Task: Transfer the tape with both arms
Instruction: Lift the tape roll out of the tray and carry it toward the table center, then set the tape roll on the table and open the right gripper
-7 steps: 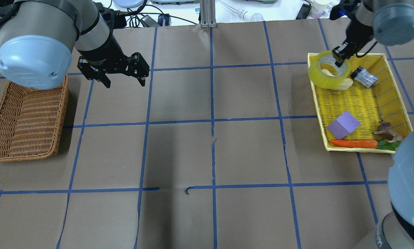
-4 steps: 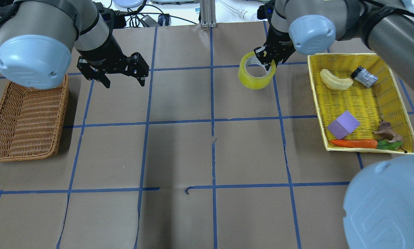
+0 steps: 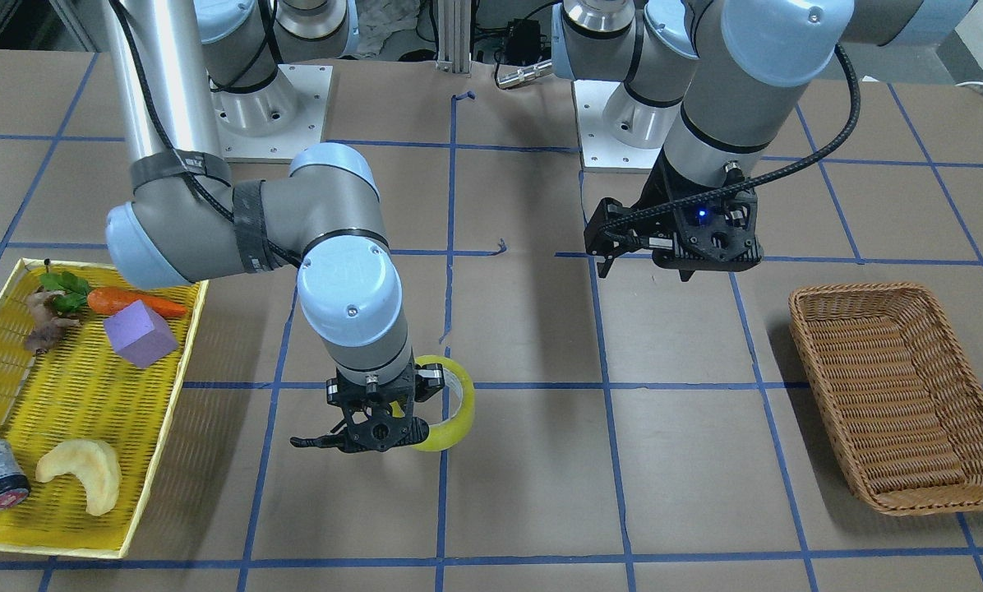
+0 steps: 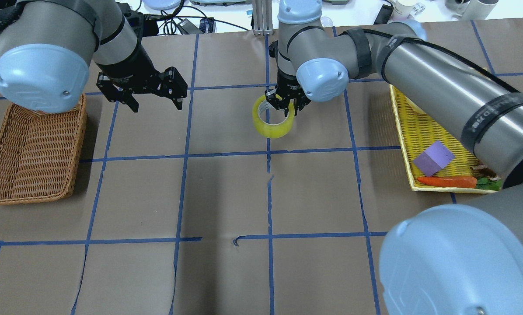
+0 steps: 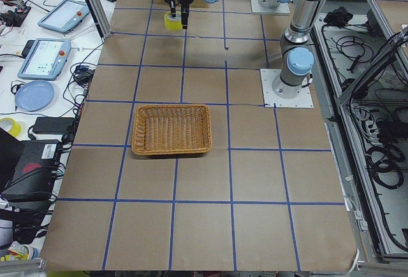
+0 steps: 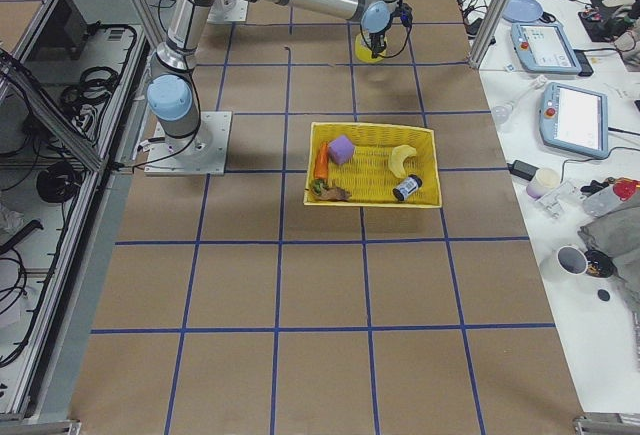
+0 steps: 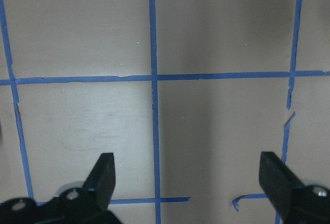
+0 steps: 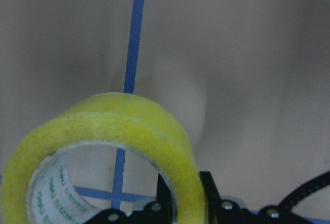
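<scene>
Since the hand-over turns on how the two claws stand to the ring, we begin there: the tape (image 4: 272, 130) hangs from the right gripper (image 4: 284, 107) over the middle of the table (image 4: 226, 197), about on the central blue grid line (image 4: 269, 188), and from the left gripper (image 4: 158, 105) it lies off toward the robot's right, in the same row of squares and well apart. The right gripper is closed on the roll's wall, one finger inside the whitish core and one outside, at the part of the ring turned away from the left gripper, so the free arc faces it. The roll hangs tilted, its hole looking partly upward and partly along the table; we cannot fix the axis closer than that. We judge it clear of the table, by the shadow beneath it in the right wrist view. The left gripper is spread wide and holds nothing, only bare paper showing between its fingers, and it hovers near the wicker basket (image 4: 29, 153), on the side toward the table's middle. The right fingertips are cut off at the wrist view's edge and hidden under the wrist joint from overhead; the right forearm (image 4: 441, 83) covers much of the yellow tray (image 4: 419, 131); the side views are too small to help
</scene>
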